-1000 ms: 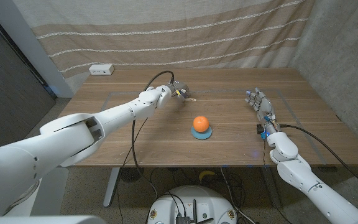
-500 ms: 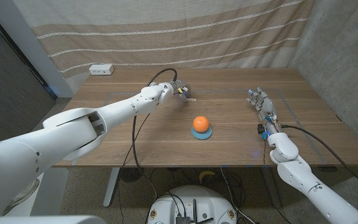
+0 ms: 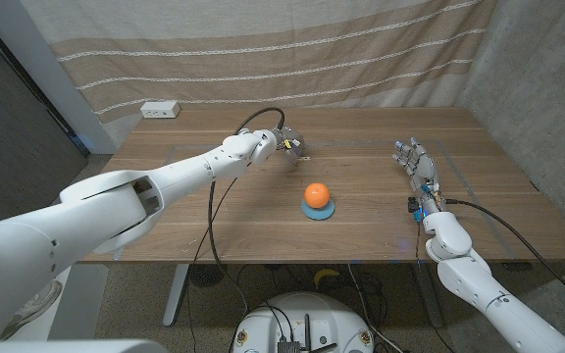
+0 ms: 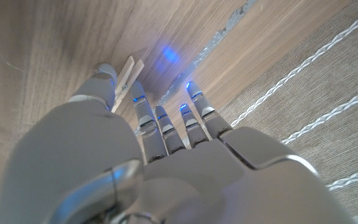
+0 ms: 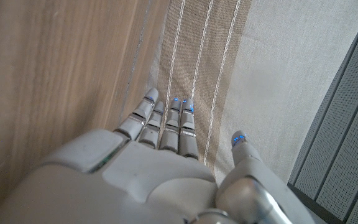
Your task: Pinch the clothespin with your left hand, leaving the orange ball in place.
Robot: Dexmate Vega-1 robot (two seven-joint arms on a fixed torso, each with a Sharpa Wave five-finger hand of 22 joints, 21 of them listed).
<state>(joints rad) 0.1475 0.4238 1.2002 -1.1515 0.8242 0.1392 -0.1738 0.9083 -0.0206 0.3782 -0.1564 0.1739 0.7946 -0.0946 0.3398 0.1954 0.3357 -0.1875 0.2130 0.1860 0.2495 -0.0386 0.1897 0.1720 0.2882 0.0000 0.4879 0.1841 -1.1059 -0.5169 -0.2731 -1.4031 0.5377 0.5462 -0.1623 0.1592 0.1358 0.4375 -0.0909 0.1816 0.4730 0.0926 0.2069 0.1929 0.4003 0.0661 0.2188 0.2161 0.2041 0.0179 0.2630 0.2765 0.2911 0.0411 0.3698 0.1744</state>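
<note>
Fingers of your left hand reach straight out over the clothespin, which lies on the worktop by the thumb; whether they grip it yet I cannot tell. It looks light, stiff and springy: squeeze its tail ends. Further right, well apart, sits the ball, then your right hand, fingers spread, holding nothing

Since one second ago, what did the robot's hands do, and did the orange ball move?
The left hand reached a little farther across the wooden table, to the right. It now sits over the pale wooden clothespin; the thumb lies beside the pin, but a grip cannot be confirmed. The small orange ball stayed on its blue disc, and the right hand stayed open and empty at its side.
</note>
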